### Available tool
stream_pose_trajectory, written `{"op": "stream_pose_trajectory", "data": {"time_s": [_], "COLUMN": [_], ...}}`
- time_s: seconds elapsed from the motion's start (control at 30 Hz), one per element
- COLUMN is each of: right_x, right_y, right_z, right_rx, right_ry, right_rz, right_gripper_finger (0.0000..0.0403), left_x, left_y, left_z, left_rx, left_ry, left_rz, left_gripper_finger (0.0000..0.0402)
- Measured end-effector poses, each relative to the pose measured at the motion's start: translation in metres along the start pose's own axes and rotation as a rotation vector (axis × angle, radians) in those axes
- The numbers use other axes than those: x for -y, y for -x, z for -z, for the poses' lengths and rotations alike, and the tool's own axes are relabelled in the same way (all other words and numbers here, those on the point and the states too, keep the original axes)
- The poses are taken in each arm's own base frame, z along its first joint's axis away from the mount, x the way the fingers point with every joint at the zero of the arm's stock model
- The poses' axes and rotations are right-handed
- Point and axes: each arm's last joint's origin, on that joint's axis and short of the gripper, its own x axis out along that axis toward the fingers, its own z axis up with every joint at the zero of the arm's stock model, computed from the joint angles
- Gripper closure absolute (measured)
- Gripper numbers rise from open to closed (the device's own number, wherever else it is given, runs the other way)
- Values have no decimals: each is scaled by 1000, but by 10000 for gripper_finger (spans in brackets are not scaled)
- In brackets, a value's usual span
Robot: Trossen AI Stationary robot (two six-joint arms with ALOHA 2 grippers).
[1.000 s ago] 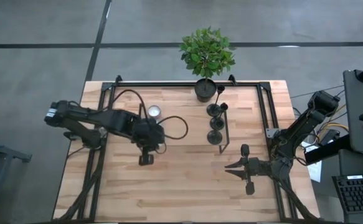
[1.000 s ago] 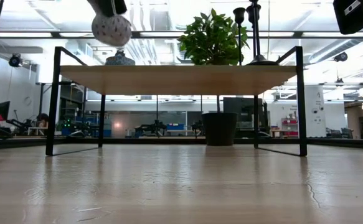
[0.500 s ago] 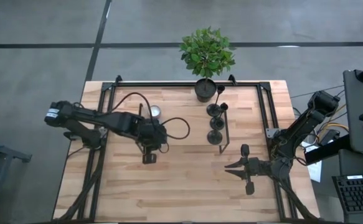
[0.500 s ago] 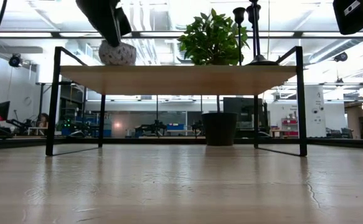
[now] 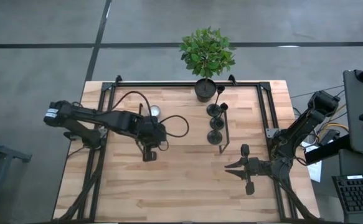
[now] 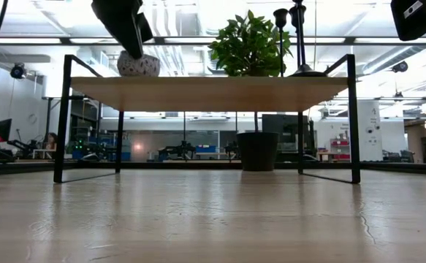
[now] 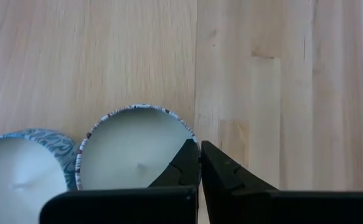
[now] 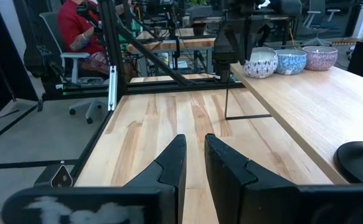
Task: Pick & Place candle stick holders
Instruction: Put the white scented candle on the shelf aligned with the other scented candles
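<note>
My left gripper (image 7: 199,148) is shut on the rim of a white candle in a black-and-white patterned cup (image 7: 131,149), which stands on the raised wooden shelf (image 6: 213,91). A blue-patterned candle (image 7: 16,168) stands beside it. Three black candle stick holders (image 5: 215,123) stand on their disc bases in a row on the shelf's right half, with their stems (image 6: 298,33) upright. My right gripper (image 5: 230,168) is open by a narrow gap and empty, at the right near side of the shelf. My left gripper pinches the candle cup's rim (image 7: 190,144), with one finger inside the cup and one outside. The fingers come from above, pointing down. The candle (image 6: 138,64) sits upright with its base on the shelf top.
A black plant pot (image 5: 205,89) with a leafy plant stands at the shelf's far edge. Another candle (image 5: 154,112) stands far of my left gripper. The shelf's black frame (image 5: 265,112) runs along its sides. A seated person (image 8: 75,28) is in the room beyond.
My left gripper has come down with the candle and shifted slightly toward the far edge. The candle hung clear of the shelf a second ago and now stands on the shelf top.
</note>
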Motion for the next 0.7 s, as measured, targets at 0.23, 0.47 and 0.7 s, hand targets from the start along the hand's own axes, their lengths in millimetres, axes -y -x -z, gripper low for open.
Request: {"op": "stream_pose_trajectory", "data": {"time_s": [0.23,0.47,0.7], "right_x": [0,0,1], "right_y": [0,0,-1], "right_z": [0,0,0], "right_rx": [0,0,0], "right_ry": [0,0,0], "right_rz": [0,0,4], "right_gripper_finger": [351,351,351], "left_x": [-4,-5,-5], "left_y": [14,17,18], "left_z": [4,6,-9], "left_rx": [41,91,220], "left_ry": [23,41,19], "left_rz": [7,41,117], "left_gripper_finger": [401,401,401]}}
